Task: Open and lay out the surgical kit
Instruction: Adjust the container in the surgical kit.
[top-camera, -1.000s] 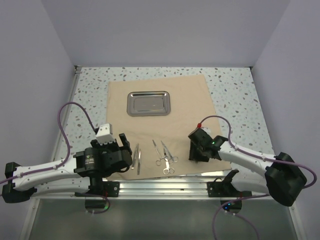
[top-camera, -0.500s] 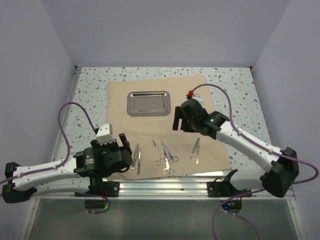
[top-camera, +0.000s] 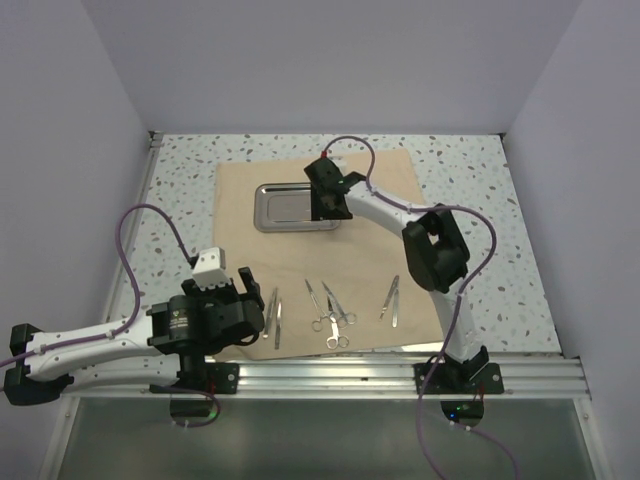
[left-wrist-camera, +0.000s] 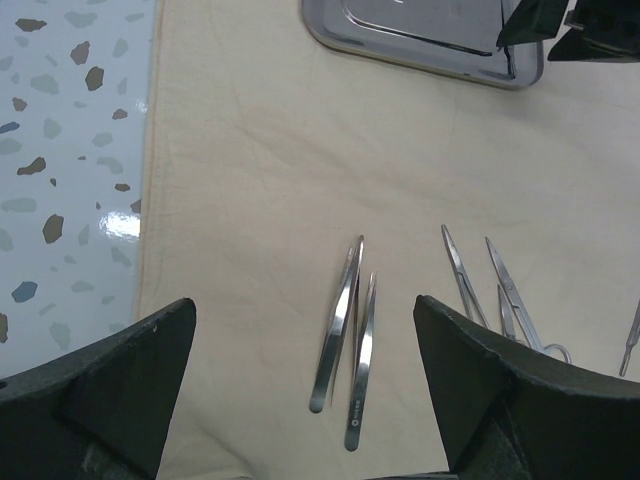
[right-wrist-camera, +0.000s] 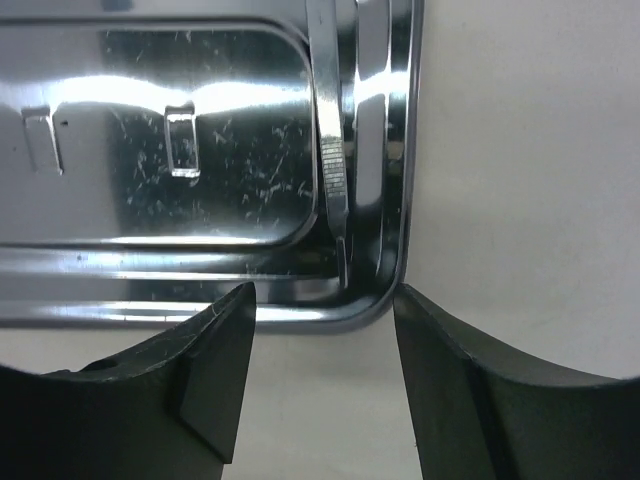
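Over end of steel tray (top-camera: 285, 208): right gripper (top-camera: 323, 197), fingers (right-wrist-camera: 200, 370) apart, probably to fetch slim tool (right-wrist-camera: 333, 170) inside. Above tweezers (left-wrist-camera: 345, 340): left gripper (left-wrist-camera: 305, 305) hovers, fingers (left-wrist-camera: 100, 380) wide apart.

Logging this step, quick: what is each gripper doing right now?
Left gripper: open, holding nothing, above the tan cloth sheet.
Right gripper: open, holding nothing, over a corner of the shiny rectangular steel tray.

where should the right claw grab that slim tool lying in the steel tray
Probably at the ribbed middle of the slim tool, coming straight down. It lies flat along the right wall of the steel tray, so one finger has to slip between tool and wall; the tapered tip offers less hold.
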